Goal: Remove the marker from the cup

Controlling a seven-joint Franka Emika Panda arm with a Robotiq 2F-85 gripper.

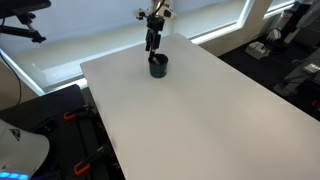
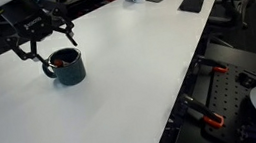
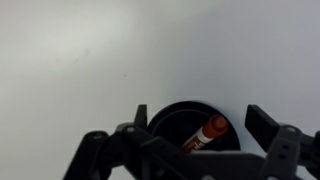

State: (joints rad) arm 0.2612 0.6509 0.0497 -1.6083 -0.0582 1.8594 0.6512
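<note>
The end effector (image 3: pixel 200 113) is seen with its fingers spread apart, and nothing is gripped between them. The black cup (image 3: pixel 180 118) is stood on the white desk (image 3: pixel 80 60) directly beneath the end effector, framed between the two fingers in the wrist view. The marker (image 3: pixel 208 133) is leaned inside the cup, its orange end turned up toward the end effector. In both exterior views the end effector is held close above the cup's rim.

the white table (image 1: pixel 200 110) looks smooth and matt, the dark cup (image 2: pixel 67 70) faintly glossy.
</note>
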